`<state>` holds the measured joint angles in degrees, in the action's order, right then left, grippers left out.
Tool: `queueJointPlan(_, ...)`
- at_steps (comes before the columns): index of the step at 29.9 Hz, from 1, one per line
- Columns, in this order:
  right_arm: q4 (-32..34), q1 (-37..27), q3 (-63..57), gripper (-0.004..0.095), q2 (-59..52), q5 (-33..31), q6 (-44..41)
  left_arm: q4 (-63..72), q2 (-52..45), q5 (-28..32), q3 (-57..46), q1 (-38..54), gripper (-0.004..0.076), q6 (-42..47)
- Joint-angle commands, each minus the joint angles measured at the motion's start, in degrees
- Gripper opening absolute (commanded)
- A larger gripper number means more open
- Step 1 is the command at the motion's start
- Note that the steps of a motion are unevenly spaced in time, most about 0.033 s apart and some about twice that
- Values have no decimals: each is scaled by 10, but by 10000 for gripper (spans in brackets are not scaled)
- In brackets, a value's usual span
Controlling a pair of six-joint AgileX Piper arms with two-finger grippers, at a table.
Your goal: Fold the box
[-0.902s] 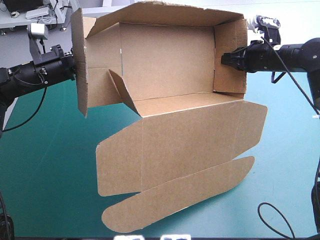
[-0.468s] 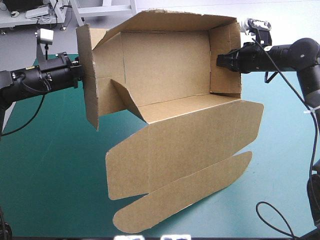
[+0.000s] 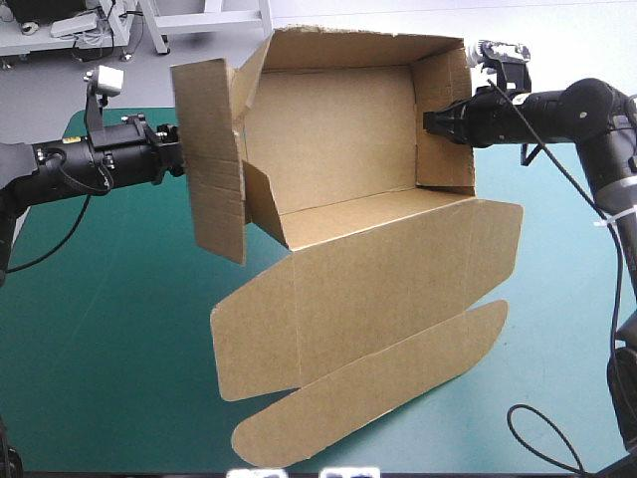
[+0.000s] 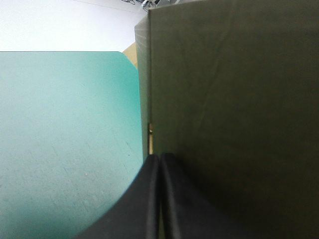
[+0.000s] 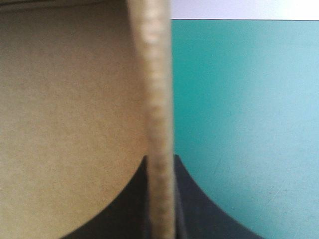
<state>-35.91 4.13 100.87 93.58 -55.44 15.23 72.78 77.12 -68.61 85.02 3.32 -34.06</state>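
Since the earlier frame the left gripper [image 3: 182, 159] has pushed in toward the middle, so the end panel it presses on has swung in over the left end of the box [image 3: 338, 149]. The right end has shifted only a little. The box sits over the far half of the table, and its long axis runs side to side between the two grippers. The open tray is tipped so its inside faces the high camera, and the lid hangs down from its near wall onto the teal-green cover [image 3: 100, 349]. The lid's rounded tuck flap is nearest the robot. The right gripper [image 3: 430, 121] is on the box's right end wall. From up high you can't see the fingers properly, but the wrist views sort that out. The left wrist view shows its black fingers [image 4: 149, 199] shut together against the panel near its edge, with dark board on one side and bare cover on the other. The right wrist view shows the wall edge-on, clamped between its fingers [image 5: 187, 199], with the box's inner face on one side. A small slanted flap stands inside the box's left end, just behind the swung-in panel.
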Motion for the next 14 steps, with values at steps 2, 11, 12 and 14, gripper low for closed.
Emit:
queueJointPlan(2,-18,3,15,-17,-24,35,-26,53,-18,-53,17,-9,-9,4)
queueJointPlan(11,-18,3,15,-17,-24,35,-28,36,-18,-53,17,-9,-9,4)
queueJointPlan(12,-18,3,15,-17,-24,35,-28,28,-18,-53,17,-9,-9,6)
queueJointPlan(14,-18,4,15,-17,-24,33,-28,21,-18,-53,17,-9,-9,11)
